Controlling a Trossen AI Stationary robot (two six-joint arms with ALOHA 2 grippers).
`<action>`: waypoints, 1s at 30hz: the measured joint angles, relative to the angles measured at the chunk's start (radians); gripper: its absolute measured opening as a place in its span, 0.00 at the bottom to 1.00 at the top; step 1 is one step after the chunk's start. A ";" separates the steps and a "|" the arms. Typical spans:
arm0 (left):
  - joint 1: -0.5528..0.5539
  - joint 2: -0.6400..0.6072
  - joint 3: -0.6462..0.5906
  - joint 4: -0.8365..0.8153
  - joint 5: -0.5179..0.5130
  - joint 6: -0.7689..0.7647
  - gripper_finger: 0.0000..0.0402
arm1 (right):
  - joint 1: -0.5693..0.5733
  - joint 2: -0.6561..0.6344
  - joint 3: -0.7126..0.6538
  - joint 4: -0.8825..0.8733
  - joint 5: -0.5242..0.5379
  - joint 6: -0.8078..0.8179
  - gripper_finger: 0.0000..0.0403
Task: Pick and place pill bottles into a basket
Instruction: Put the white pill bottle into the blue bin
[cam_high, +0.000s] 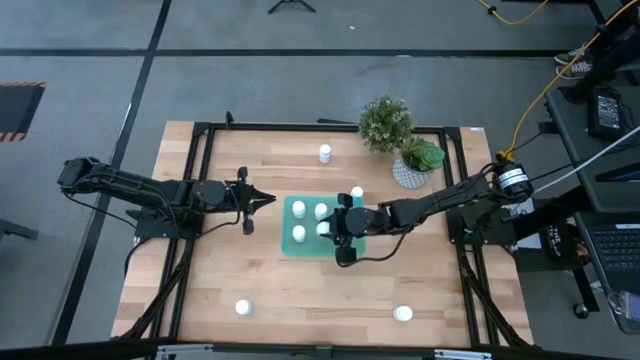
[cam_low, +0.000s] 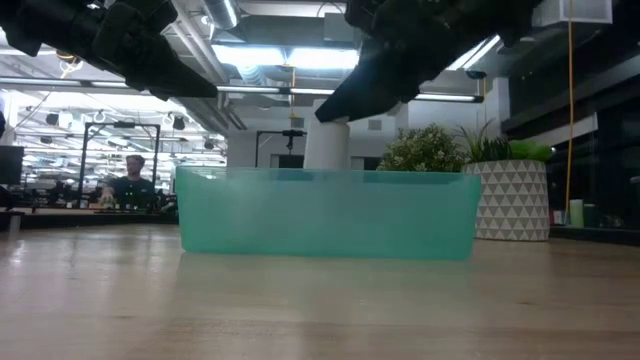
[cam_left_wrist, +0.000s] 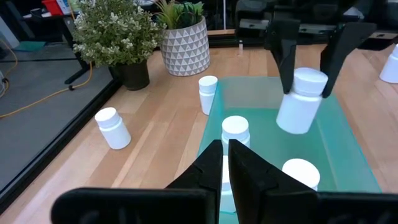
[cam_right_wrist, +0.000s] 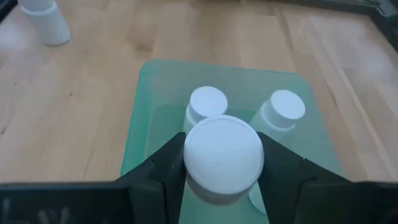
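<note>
Right gripper (cam_right_wrist: 222, 163): its dark fingers (cam_left_wrist: 287, 53) are clamped on either side of a small white cylindrical pill bottle with a round white cap (cam_left_wrist: 303, 99), held cap-up with its long axis near vertical, tilted slightly. The bottle hangs directly above the shallow teal-green translucent plastic basket (cam_high: 289, 245), clear of its floor; in the high view the gripper's fingers sit over the basket's middle. The coming move therefore appears to be a straight descent and release, the target lying beneath the fingers. Bottles already stand upright inside the basket (cam_high: 298, 209), toward 9 o'clock of the held one, so the free spot looks to be on the basket's right side. Left gripper (cam_high: 268, 199): fingers closed on nothing, waiting at 9 o'clock of the basket, just beside it. Loose bottles remain on the wooden counter (cam_high: 250, 260) at 12 o'clock (cam_high: 325, 152), at 7 o'clock (cam_high: 242, 308) and at 5 o'clock (cam_high: 403, 313), the last nearer the right arm. A white patterned plant pot (cam_high: 409, 172) stands at 2 o'clock.
</note>
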 joint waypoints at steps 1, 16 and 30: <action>0.000 0.000 0.000 0.000 0.000 0.000 0.05 | -0.002 0.000 -0.012 0.023 0.000 0.000 0.38; 0.000 0.000 0.000 0.003 -0.002 0.000 0.05 | -0.015 0.063 -0.065 0.144 0.001 0.059 0.38; 0.000 0.000 0.000 0.003 -0.004 0.010 0.05 | -0.052 0.109 -0.065 0.158 -0.036 0.117 0.38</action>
